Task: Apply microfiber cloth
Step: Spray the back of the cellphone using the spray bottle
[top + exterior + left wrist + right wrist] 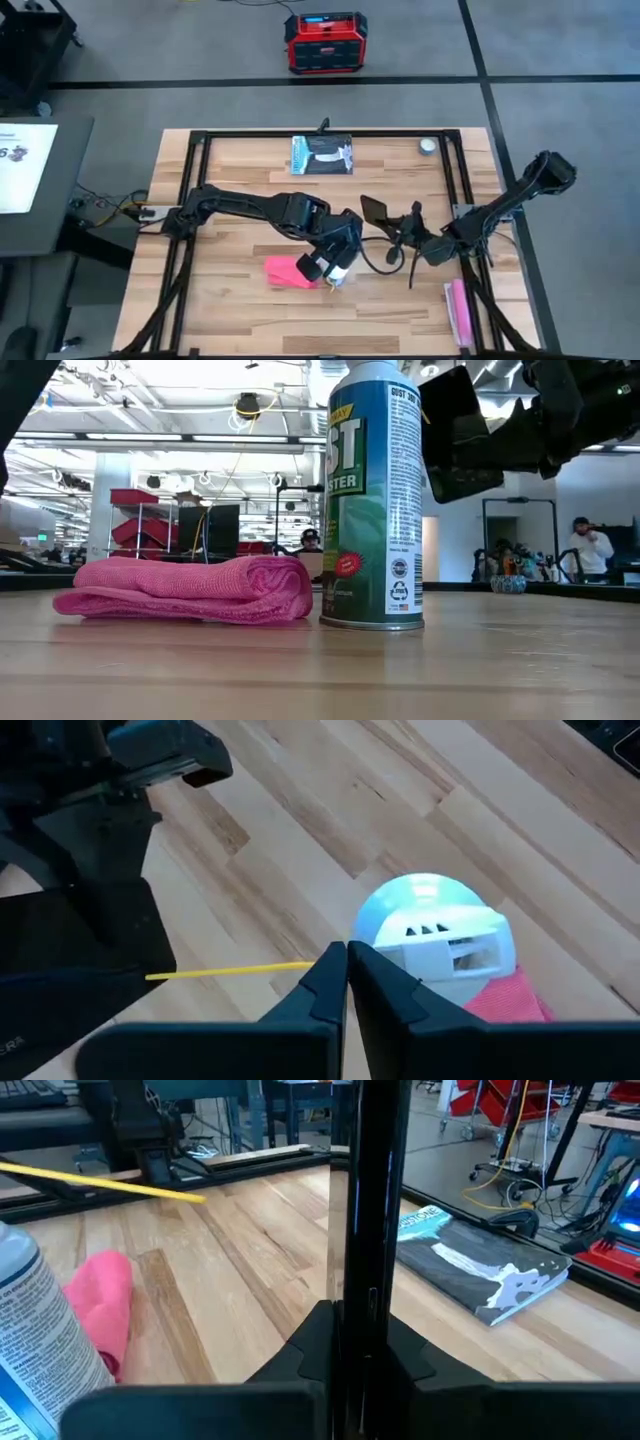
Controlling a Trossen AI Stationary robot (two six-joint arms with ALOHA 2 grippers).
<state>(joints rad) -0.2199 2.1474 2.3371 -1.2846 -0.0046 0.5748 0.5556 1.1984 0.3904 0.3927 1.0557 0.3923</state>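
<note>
The pink-red microfiber cloth (pixel 288 272) (pixel 190 590) lies folded on the wooden table, with a teal spray can (pixel 375 500) (pixel 430 932) standing upright just to its right. A thin yellow straw (pixel 230 971) sticks out level from the can's top. My left gripper (pixel 347 965) (pixel 335 262) hangs shut just over the can's white cap, nothing visible between its fingers. My right gripper (pixel 345 1335) (pixel 405 237) is shut on a black phone (pixel 374 209) (pixel 458 432), held in the air right of the can. My right gripper pinches the black phone between its two fingers at one end; in the right wrist view the phone's thin edge (pixel 366 1270) rises straight up from between the fingers. The phone is lifted clear of the table and tilted (pixel 455 440).
A flat printed package (pixel 322 155) (pixel 480 1270) lies at the table's far middle, and a small round object (pixel 428 145) sits far right. A narrow pink oblong object (pixel 459 310) lies at the near right edge. Black frame rails (pixel 196 200) run along the table's sides.
</note>
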